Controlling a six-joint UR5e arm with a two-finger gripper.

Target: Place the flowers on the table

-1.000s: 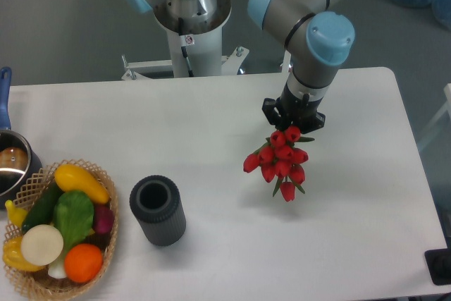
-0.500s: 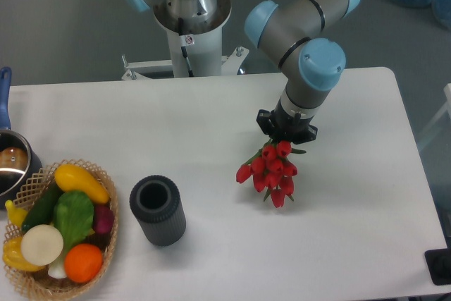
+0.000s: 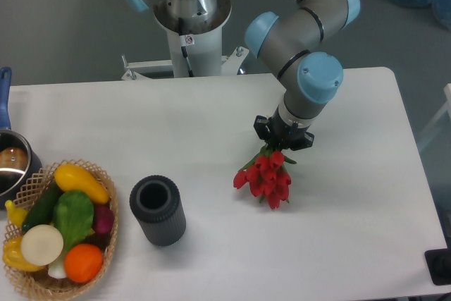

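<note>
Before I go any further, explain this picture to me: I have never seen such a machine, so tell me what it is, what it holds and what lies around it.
This is one view from a fixed camera looking down on a white table. The grey and blue jointed thing is a robot arm; at its tip is a dark two-fingered hand. The hand grips a bunch of red tulips, the flowers, by the stems, blooms hanging low over the table. Whether they touch it cannot be told. At left stand a dark cylinder, a wicker basket of vegetables and part of a pot.

The pincer (image 3: 283,139) is gripping the flowers (image 3: 266,175) over the tabletop (image 3: 211,118), right of a dark cylinder (image 3: 158,211)
</note>
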